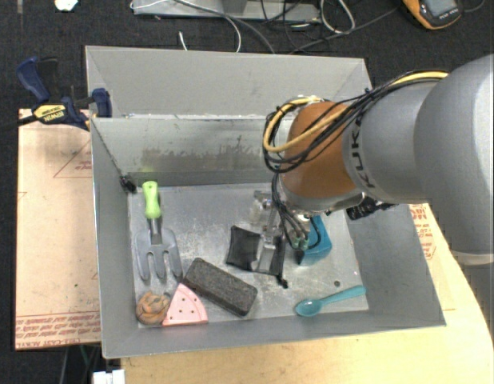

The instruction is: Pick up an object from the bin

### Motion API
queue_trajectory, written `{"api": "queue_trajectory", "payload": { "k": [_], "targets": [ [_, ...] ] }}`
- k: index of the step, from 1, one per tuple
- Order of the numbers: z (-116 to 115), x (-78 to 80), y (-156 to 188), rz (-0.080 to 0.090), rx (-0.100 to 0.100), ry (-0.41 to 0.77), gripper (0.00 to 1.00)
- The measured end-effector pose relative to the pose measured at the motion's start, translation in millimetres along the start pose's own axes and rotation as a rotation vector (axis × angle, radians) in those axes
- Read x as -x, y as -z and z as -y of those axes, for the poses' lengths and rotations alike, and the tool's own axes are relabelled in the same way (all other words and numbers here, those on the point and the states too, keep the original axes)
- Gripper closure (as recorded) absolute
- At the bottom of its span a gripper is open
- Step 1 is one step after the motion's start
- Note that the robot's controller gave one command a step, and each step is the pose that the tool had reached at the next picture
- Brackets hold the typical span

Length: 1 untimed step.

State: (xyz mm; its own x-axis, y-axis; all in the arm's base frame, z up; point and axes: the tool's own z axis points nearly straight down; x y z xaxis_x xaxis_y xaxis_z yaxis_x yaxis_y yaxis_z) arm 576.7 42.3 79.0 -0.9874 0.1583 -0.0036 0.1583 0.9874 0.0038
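Nearest the camera is the arm's thick grey link (439, 150), coming in from the right above the bin (231, 78). At its end sits the rounded orange cover (319, 154), with yellow and black cables (288, 130) looped round it. Below the cover the gripper (272, 262) hangs low over the bin floor, right of the middle. How wide it stands cannot be told from this angle, and nothing is visibly clamped in it.

Two things lie closest to it. A small black flat piece (243, 248), roughly square, lies just to its left, and the gripper's lower part overlaps that piece's right edge in the view. Whether they touch is unclear. A blue thing (319, 242), partly hidden under the wrist, lies just to its right.

Toward the front of the bin, a turquoise spoon (331, 300) lies with its bowl pointing left, near the gripper's tip but apart from it. A dark grey oblong block (221, 286) lies slantwise left of the spoon. Beside the block is a pink wedge (185, 306), and a brown round lump (153, 306) touches the wedge's left side. A small garden fork (155, 238) with a green handle lies along the left wall, prongs toward the front, well apart from the gripper.
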Motion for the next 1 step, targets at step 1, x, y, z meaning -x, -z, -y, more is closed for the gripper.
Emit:
{"api": "queue_trajectory", "payload": {
  "k": [1],
  "targets": [
    [7.7,5.0,-8.5,0.006,0.003,-0.229,0.0]
  ]
}}
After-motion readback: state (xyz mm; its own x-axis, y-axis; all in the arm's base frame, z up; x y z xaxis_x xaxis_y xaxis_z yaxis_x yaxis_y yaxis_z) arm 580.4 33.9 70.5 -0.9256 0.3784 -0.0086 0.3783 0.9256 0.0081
